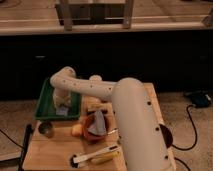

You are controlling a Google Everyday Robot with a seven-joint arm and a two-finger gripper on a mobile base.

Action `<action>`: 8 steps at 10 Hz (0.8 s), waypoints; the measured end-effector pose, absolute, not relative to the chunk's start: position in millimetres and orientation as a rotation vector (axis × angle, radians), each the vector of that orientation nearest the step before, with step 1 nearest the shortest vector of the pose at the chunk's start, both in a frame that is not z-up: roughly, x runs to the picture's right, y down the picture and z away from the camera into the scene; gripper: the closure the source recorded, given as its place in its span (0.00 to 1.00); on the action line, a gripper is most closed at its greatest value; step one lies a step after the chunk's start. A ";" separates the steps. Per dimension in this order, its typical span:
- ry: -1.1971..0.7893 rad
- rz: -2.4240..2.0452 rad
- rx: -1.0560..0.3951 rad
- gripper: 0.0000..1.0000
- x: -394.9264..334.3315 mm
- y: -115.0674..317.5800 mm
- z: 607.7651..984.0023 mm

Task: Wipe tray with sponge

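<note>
1. The hand (62,103) is hanging low inside the tray (44,100), at the tray's right half towards the near rim. I cannot tell whether it is wide, narrow or holding anything, as the wrist is covering it.
2. The sponge (62,111) is lying directly under the hand, on the tray floor and close to the near rim. It appears to be touching the hand, but a grip cannot be confirmed.
3. Progress, as a judgement: sponge and tray are meeting, so the wiping step is looking to be in hand. The left half of the tray floor is showing bare green, with no visible sign of whether it is wiped. The amount left is unclear.
4. Edges: the low rim is bounding the sponge on the near and right sides, and open floor is lying to the left and towards the far rim. Strokes in those directions are looking the freest.
5. Outside the tray, on the wooden surface (50,156):
   - a metal cup (46,129) is standing just beside the near rim;
   - a reddish-brown bowl (95,131) holding a grey-blue cloth (99,121) is sitting near the tray's right corner, under the arm.
6. Risk, as a judgement: a stroke overrunning the near rim is likely to knock the cup.
</note>
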State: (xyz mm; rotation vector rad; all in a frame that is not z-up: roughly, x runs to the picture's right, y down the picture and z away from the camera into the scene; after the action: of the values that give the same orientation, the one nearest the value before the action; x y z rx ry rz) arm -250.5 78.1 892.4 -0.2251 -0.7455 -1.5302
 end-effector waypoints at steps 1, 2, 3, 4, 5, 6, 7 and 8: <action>-0.731 -1.520 -0.228 1.00 -246.4 69.9 898.0; -0.718 -1.510 -0.232 1.00 -245.0 62.5 903.4; -0.708 -1.503 -0.235 1.00 -246.0 56.1 908.8; -0.707 -1.505 -0.234 1.00 -250.1 52.8 911.4; -0.713 -1.515 -0.231 1.00 -259.6 51.4 912.8; -0.724 -1.529 -0.225 1.00 -272.6 50.5 912.7; -0.738 -1.545 -0.220 1.00 -285.0 51.7 912.2; -0.755 -1.565 -0.210 1.00 -299.0 52.5 910.2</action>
State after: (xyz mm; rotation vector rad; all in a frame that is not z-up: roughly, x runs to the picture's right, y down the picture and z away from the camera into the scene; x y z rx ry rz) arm -299.0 52.5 910.2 -0.2105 -0.7549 -1.5646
